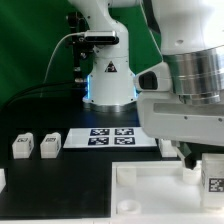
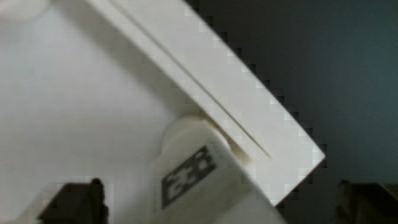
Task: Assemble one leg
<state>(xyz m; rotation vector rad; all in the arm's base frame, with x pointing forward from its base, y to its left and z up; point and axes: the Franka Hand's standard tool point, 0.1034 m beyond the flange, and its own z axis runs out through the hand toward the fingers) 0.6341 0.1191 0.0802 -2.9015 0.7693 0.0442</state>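
A white leg (image 2: 199, 170) with a black-and-white tag stands at the corner of the large white tabletop (image 2: 80, 100) in the wrist view. My gripper (image 2: 217, 205) is open, with its dark fingers (image 2: 71, 203) wide apart on either side of the leg and not touching it. In the exterior view the same leg (image 1: 213, 176) stands at the tabletop's (image 1: 150, 190) corner on the exterior view's right, under my wrist, which hides most of the gripper. Two more legs (image 1: 22, 146) (image 1: 49, 145) lie on the exterior view's left.
The marker board (image 1: 112, 137) lies on the dark table behind the tabletop. The arm's base (image 1: 108, 75) stands at the back with cables to its side. Part of another white piece (image 1: 3, 180) shows at the left edge.
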